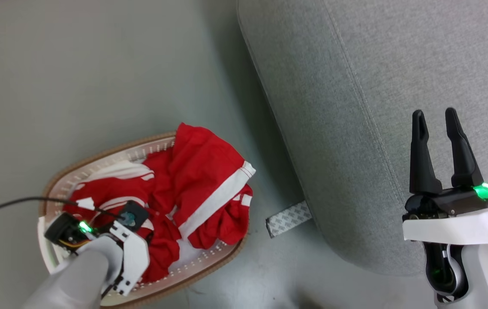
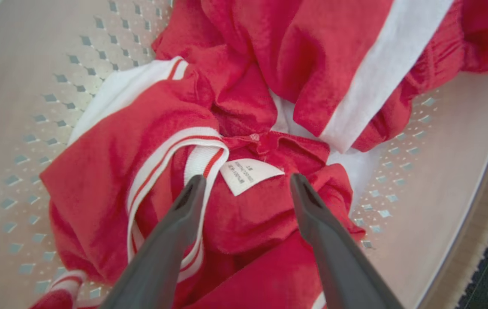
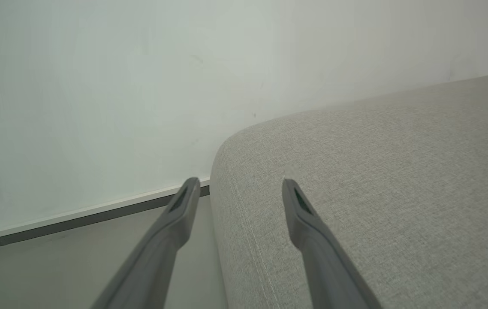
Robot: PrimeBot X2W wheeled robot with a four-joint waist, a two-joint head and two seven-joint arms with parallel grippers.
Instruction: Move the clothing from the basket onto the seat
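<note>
— Progress?
— None yet: the crumpled red, white-striped clothing lies in the oval cream perforated basket. My left gripper hangs spread above it, holding nothing; my right gripper, also spread, over the light grey fabric seat.

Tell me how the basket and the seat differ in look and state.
The basket is perforated cream plastic with a brown rim; the seat is grey stitched fabric. The basket is far smaller than the seat. The basket holds red clothing; the seat bears none in view. Both stand on the floor.
</note>
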